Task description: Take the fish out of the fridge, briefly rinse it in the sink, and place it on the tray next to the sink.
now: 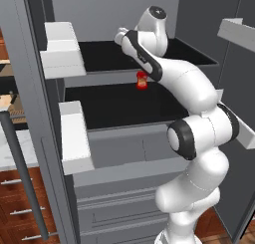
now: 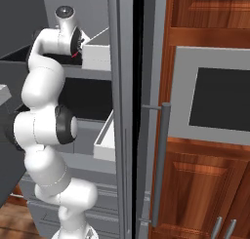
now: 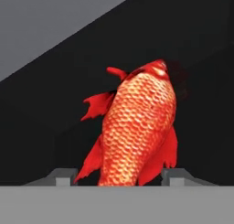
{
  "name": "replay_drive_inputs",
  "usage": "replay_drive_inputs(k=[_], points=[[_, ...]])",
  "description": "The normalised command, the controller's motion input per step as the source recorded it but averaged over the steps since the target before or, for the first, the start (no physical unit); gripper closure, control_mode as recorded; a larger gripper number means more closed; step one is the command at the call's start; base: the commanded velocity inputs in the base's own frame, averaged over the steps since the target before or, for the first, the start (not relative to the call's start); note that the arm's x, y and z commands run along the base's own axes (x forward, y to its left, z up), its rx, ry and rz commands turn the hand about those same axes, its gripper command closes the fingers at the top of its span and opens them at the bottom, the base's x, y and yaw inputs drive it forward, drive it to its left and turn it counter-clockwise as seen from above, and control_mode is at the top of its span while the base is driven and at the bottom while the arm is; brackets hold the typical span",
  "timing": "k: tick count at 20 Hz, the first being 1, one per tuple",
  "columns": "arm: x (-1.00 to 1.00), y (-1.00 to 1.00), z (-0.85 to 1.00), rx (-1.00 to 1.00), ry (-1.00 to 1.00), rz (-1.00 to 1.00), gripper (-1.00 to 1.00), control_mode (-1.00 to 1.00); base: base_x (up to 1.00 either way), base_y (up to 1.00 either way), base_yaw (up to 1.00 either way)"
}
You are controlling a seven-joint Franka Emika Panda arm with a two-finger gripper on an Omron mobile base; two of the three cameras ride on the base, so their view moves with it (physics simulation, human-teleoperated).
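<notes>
The fish (image 3: 137, 122) is bright red-orange and scaly, and lies on a black shelf inside the fridge (image 1: 114, 108), close under the hand camera. My gripper (image 3: 119, 176) is straddling it, with one fingertip (image 3: 64, 175) beside its left fins and the other on its right. The jaws stand partly closed around the fish, and narrow gaps to its body still show. A red sliver of the fish (image 2: 74, 54) peeks out below the hand. The arm reaches deep into the open fridge at the upper shelf. The sink and the tray are out of view.
A small upright red jar-like item (image 1: 142, 80) stands at the back of the lower shelf. White door bins (image 1: 62, 49) hang on the open left door, whose long grey bar handle (image 1: 25, 173) points down. A wall oven (image 2: 219, 96) sits in wooden cabinets to the right.
</notes>
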Motion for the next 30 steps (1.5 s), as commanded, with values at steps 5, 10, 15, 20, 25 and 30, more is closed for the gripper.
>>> replay_drive_inputs(k=[5, 10, 15, 20, 25, 30], points=[[0.05, 0.0, -0.15, -0.06, -0.01, 0.0, 1.0, -1.0, 0.0, 0.0, 0.0], [-0.05, 0.0, -0.01, -0.02, -0.08, 0.0, 1.0, -1.0, 0.0, 0.0, 0.0], [-0.34, 0.01, 0.03, -0.14, -0.34, 0.0, 1.0, -1.0, 0.0, 0.0, 0.0], [-0.96, 0.2, 0.61, -0.13, -0.46, 0.0, 1.0, -1.0, 0.0, 0.0, 0.0], [-1.0, 0.37, 0.31, -0.01, -0.08, 0.0, 1.0, -1.0, 0.0, 0.0, 0.0], [-1.0, 0.14, -0.03, 0.03, 0.17, 0.0, 1.0, -1.0, 0.0, 0.0, 0.0]])
